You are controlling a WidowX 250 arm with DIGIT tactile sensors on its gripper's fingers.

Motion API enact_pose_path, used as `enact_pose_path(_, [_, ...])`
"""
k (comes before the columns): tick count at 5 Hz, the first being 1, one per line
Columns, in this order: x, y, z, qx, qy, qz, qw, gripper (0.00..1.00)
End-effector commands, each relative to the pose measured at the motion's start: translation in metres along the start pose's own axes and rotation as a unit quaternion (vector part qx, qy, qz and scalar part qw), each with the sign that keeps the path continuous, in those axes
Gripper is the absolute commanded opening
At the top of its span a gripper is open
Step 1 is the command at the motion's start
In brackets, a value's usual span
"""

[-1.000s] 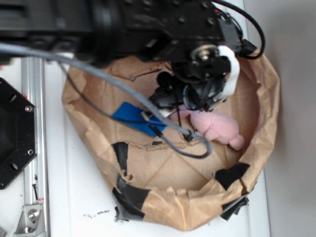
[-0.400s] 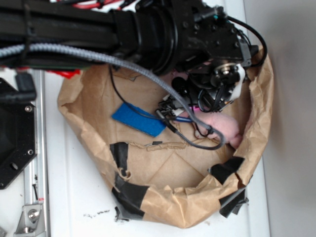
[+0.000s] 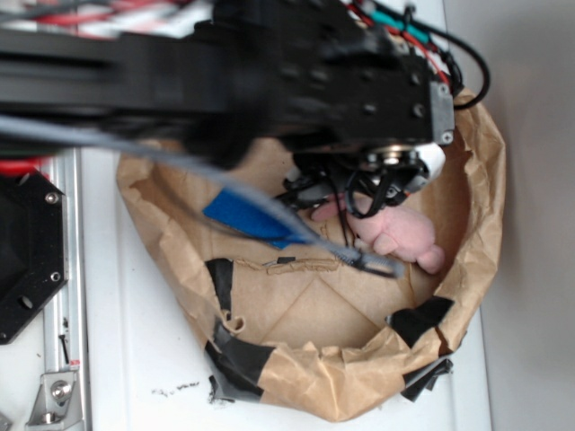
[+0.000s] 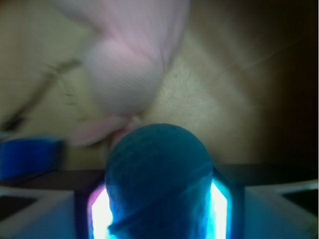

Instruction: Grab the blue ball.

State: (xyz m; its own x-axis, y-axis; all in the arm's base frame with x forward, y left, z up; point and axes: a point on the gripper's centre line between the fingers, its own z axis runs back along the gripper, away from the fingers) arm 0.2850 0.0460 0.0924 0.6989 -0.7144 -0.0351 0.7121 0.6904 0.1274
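Note:
In the wrist view the blue ball (image 4: 158,179), teal with a fine dimpled skin, sits between the jaws of my gripper (image 4: 158,209), which press it from both sides above the brown paper floor. The pink plush bunny (image 4: 127,64) lies blurred just beyond it. In the exterior view the gripper (image 3: 359,184) hangs over the inside of the paper bag, right next to the bunny (image 3: 395,235); the arm hides the ball there.
A flat blue rectangular pad (image 3: 243,215) lies on the bag floor to the left and shows in the wrist view (image 4: 30,157). The crumpled brown paper bag wall (image 3: 305,377), patched with black tape (image 3: 238,359), rings the area. A black mount (image 3: 27,256) stands left.
The arm has swung and shifted over the bag across the frames. Only the bag's rim has shifted a little with it. The bunny shows more now than 0.4 s ago.

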Motion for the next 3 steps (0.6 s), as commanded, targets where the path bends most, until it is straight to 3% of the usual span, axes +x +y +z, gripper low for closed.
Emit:
enact_pose_path(1, [0.0001,-0.0177,0.0826,-0.067,-0.089,0.156,0.981,0.03])
enact_pose_path(2, [-0.0023,-0.0215,0.0832,-0.087,-0.118,0.264,0.953,0.00])
enact_pose_path(3, [-0.0020,-0.0261,0.0776,-0.078,-0.078,0.271,0.956,0.00])
